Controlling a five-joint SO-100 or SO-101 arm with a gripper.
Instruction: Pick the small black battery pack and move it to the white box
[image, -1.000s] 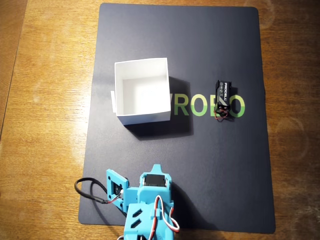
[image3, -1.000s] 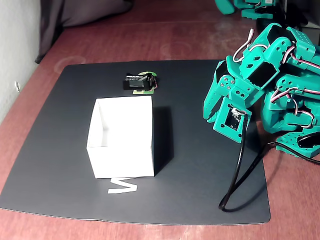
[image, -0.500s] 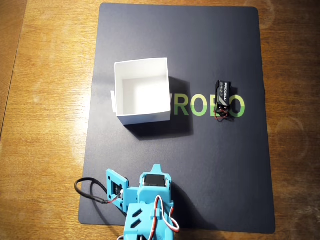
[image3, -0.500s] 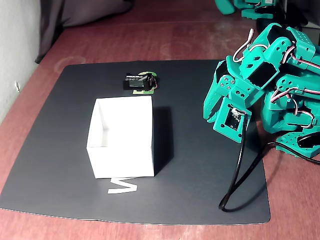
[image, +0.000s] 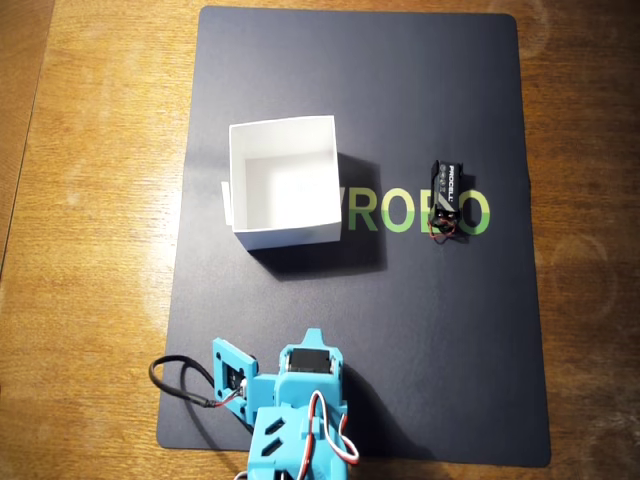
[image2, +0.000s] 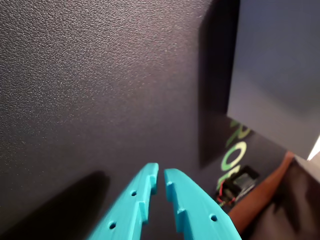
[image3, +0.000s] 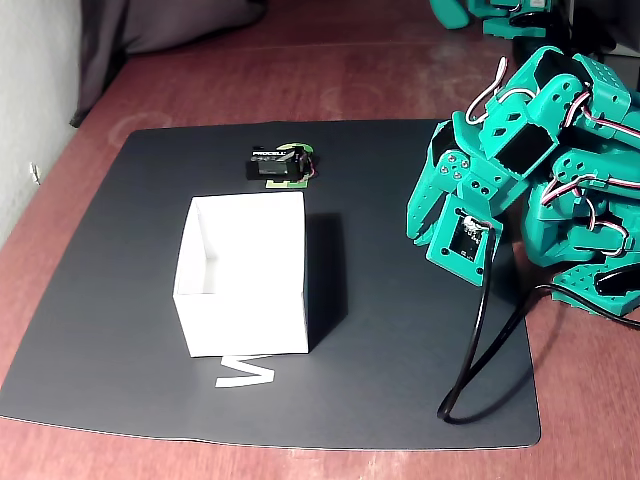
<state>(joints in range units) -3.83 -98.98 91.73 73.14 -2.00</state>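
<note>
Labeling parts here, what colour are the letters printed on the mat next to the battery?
Green letters, clearest in the overhead view.

Overall level: moderate indoor light, warm cast in the overhead view; the fixed view reads redder.
Glare: pale sheen patches on the wooden bench (image: 90, 300) in the overhead view, toward 9 o'clock and 3 o'clock.
Mat: the black mat (image: 440, 340) is matte, with no hot spots.
Shadows, overhead view: the white box (image: 285, 183) casts a soft shadow toward 4 o'clock.
Shadows, fixed view: the box shadow falls toward 3 o'clock.
Wrist view: mat grain is sharp at centre; the teal gripper (image2: 161, 179) is soft at 6 o'clock, with its shadow toward 8 o'clock.
Focus: the small black battery pack (image2: 239, 182) is blurred at 4 o'clock.
Distortion: none evident at the edges.
</note>
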